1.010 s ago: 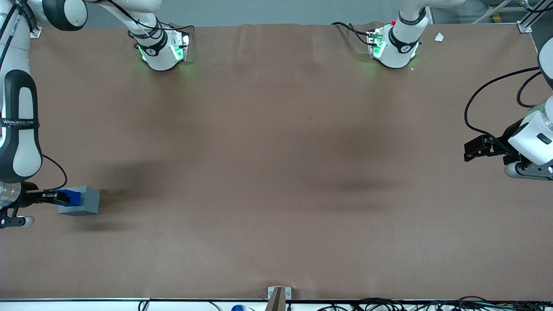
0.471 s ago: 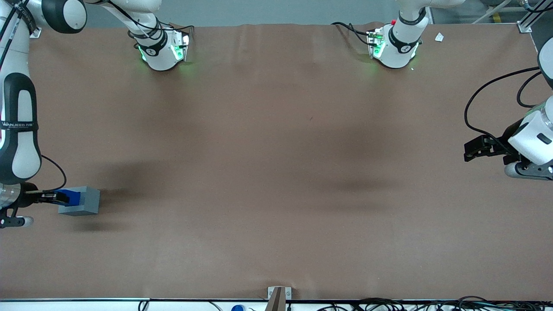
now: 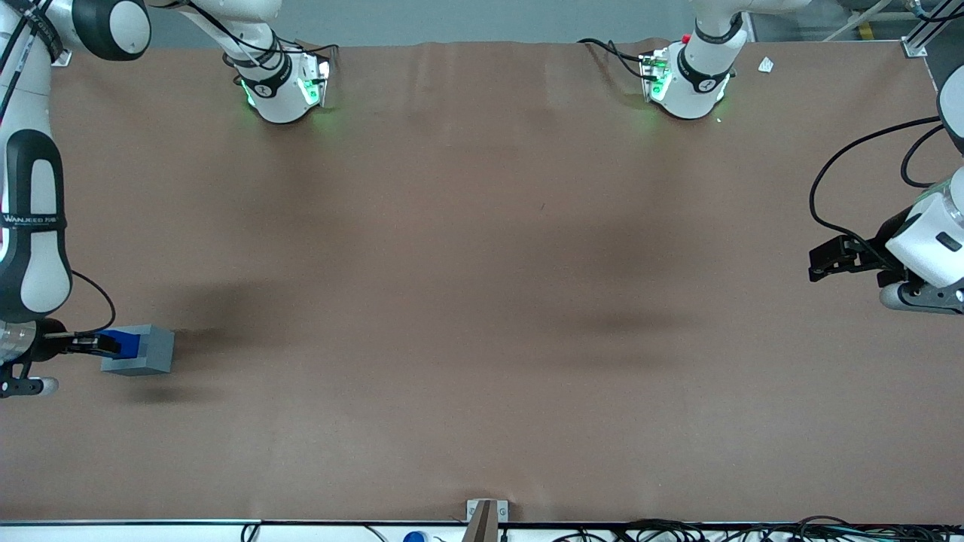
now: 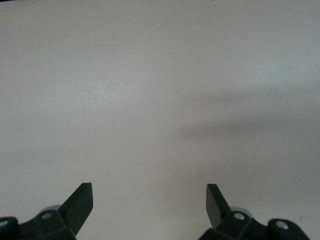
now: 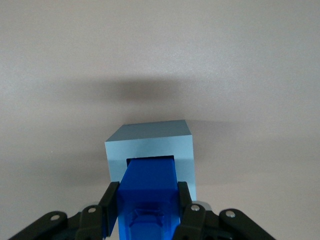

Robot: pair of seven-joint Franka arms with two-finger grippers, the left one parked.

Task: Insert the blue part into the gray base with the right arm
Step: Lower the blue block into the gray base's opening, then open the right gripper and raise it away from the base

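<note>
The gray base (image 3: 144,350) sits on the brown table at the working arm's end. The blue part (image 3: 124,343) stands in the square recess in its top, its upper part still sticking out. My right gripper (image 3: 104,345) is directly above the base and shut on the blue part. In the right wrist view the blue part (image 5: 149,187) is clamped between my two black fingers (image 5: 111,197), with its lower end inside the opening of the gray base (image 5: 150,142). My gripper (image 5: 148,200) holds it from above.
The brown table (image 3: 482,301) stretches wide toward the parked arm's end. Two white arm bases with green lights (image 3: 282,86) stand at the table edge farthest from the front camera. A small bracket (image 3: 486,512) sits at the nearest edge.
My right arm has shifted slightly, its black band a little lower in the front view. The blue part looks set as deep in the gray base as before. The base has not moved.
</note>
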